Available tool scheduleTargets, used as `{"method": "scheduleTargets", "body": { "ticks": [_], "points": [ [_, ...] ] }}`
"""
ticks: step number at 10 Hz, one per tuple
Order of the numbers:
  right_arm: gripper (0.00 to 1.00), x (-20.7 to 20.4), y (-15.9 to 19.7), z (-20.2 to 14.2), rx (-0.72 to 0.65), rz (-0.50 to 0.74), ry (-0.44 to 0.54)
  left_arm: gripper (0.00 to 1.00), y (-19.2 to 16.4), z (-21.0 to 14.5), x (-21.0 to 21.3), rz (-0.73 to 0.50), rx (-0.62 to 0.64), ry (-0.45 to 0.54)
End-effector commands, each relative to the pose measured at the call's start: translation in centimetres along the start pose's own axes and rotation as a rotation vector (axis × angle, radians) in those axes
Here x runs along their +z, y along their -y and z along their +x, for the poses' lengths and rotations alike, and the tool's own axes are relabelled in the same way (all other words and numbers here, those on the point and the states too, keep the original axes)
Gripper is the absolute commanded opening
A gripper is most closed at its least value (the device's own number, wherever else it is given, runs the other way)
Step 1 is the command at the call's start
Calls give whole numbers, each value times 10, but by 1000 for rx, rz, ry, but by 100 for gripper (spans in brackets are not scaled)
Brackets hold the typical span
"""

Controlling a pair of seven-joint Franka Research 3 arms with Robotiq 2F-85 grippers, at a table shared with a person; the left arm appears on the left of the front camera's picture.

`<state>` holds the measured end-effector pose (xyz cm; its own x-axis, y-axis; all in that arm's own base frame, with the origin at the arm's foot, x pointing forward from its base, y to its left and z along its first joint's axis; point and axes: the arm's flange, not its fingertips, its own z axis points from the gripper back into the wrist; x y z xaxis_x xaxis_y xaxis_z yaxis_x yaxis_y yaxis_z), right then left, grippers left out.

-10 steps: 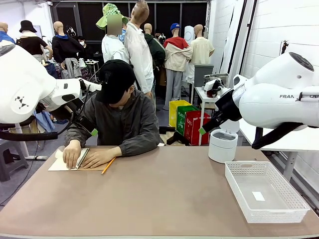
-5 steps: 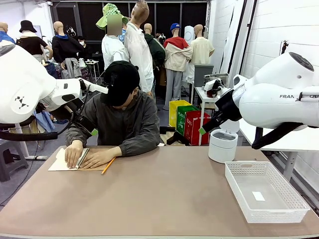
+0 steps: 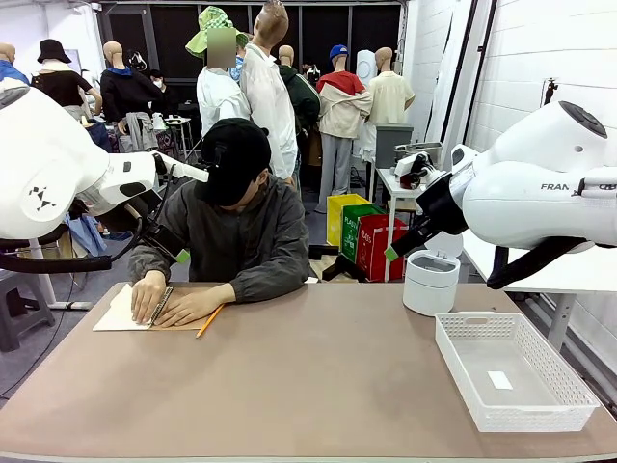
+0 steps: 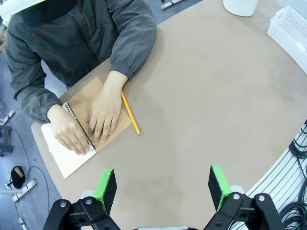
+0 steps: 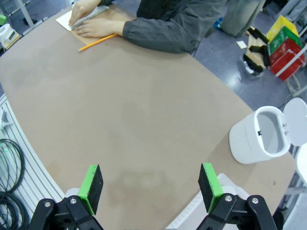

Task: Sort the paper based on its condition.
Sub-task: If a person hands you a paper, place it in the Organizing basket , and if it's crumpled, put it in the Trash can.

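The paper is a white page lying flat at the table's far left, still in an open spiral notebook with a brown cardboard cover. The person presses one hand on the page and the other on the cover. In the left wrist view the paper pokes out from under the hand, and my left gripper hangs open high above the bare table. My right gripper is open too, over the table's back right, far from the paper. From the front, both grippers hover above the far edge.
A yellow pencil lies beside the notebook. A white lidded bin stands at the back right with its lid up. A white mesh basket at the near right holds a tiny white tag.
The person's hand on the white page has shifted slightly along the spiral and the head has dipped a little. Both arms have stayed still.
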<state>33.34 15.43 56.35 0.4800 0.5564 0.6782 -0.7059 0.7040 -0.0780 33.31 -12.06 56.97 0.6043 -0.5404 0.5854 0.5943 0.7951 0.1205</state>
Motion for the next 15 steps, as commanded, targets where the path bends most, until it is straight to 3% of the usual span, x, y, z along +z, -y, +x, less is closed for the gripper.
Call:
{"method": "scheduleTargets", "body": {
  "ticks": [1, 15],
  "points": [
    [100, 0, 0, 0, -1, 5, 1, 100, -1, 0, 1, 3, -1, -3],
    [100, 0, 0, 0, -1, 5, 1, 100, -1, 0, 1, 3, -1, -3]
  ]
}}
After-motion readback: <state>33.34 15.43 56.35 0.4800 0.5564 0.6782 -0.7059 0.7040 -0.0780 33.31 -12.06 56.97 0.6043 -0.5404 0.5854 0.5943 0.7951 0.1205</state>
